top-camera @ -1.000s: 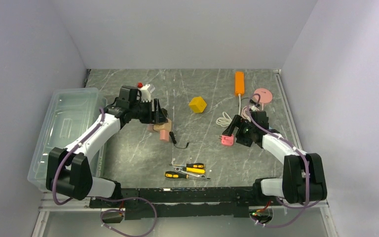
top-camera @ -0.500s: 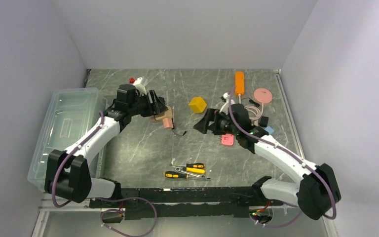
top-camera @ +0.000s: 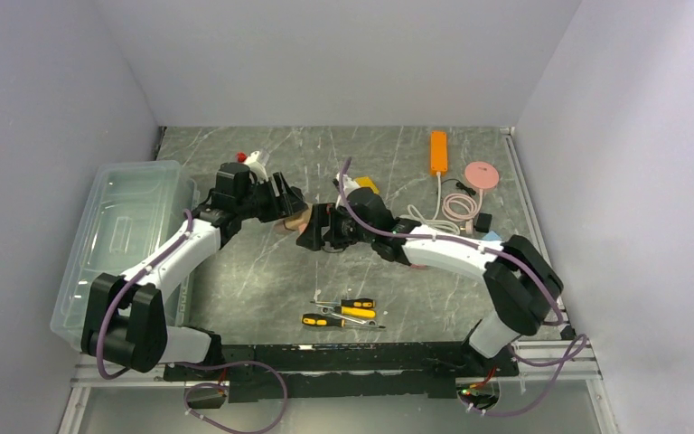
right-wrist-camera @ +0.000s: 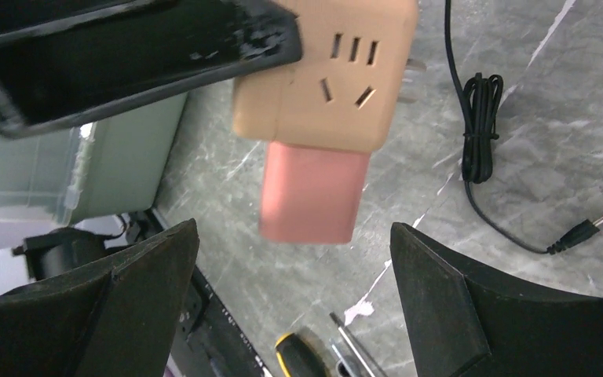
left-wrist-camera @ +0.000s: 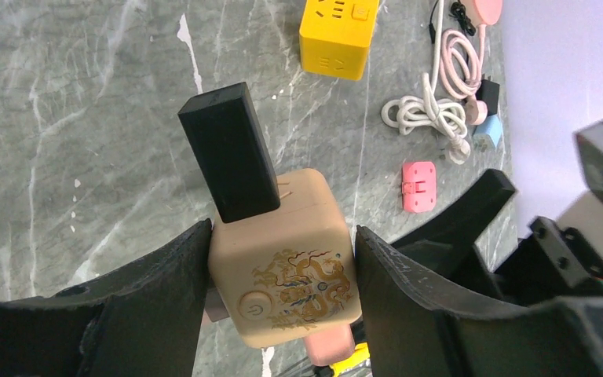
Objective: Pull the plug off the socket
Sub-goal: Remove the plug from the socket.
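My left gripper point(left-wrist-camera: 283, 271) is shut on a beige cube socket point(left-wrist-camera: 283, 259) with a gold dragon print, held above the table. A black plug point(left-wrist-camera: 228, 153) sticks out of one face and a pink plug point(right-wrist-camera: 310, 192) out of another. In the top view the socket point(top-camera: 295, 217) sits between both grippers at centre left. My right gripper point(right-wrist-camera: 294, 232) is open, its fingers on either side of the pink plug's free end without touching it. In the top view the right gripper point(top-camera: 316, 232) is just right of the left gripper point(top-camera: 282, 201).
A clear bin point(top-camera: 131, 235) stands at the left. Screwdrivers point(top-camera: 343, 314) lie near the front. A yellow cube socket point(left-wrist-camera: 338, 35), coiled cables point(top-camera: 456, 206), an orange power strip point(top-camera: 438, 151), a pink disc point(top-camera: 482, 174) and a small pink adapter point(left-wrist-camera: 419, 186) lie to the right. A black barrel-jack cable point(right-wrist-camera: 479, 118) lies under the socket.
My right arm has swung left from the small pink adapter to the held socket, with its jaws open. My left gripper has kept hold of the socket and held it at about the same height.
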Controlling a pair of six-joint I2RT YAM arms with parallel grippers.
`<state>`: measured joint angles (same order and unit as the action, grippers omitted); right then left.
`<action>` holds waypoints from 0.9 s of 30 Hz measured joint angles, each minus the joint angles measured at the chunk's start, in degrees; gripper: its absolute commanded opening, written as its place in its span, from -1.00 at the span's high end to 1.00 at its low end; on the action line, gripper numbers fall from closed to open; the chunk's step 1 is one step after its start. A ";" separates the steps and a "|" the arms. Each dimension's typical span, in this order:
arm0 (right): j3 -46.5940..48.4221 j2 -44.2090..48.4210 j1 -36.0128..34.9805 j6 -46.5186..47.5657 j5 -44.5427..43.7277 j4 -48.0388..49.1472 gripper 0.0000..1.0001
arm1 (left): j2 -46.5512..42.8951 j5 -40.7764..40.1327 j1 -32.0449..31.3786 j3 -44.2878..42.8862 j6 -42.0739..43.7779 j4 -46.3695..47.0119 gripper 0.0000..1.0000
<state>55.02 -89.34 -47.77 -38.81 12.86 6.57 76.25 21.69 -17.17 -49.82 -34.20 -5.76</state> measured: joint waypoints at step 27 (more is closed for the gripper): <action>1.84 -6.14 -0.09 1.49 -2.86 3.91 0.41 | 0.09 0.94 -0.02 0.02 -1.18 1.97 1.00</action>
<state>56.86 -95.48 -47.86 -37.32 10.00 10.48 76.34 22.63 -17.19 -49.80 -35.38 -3.79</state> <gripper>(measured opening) 0.505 0.659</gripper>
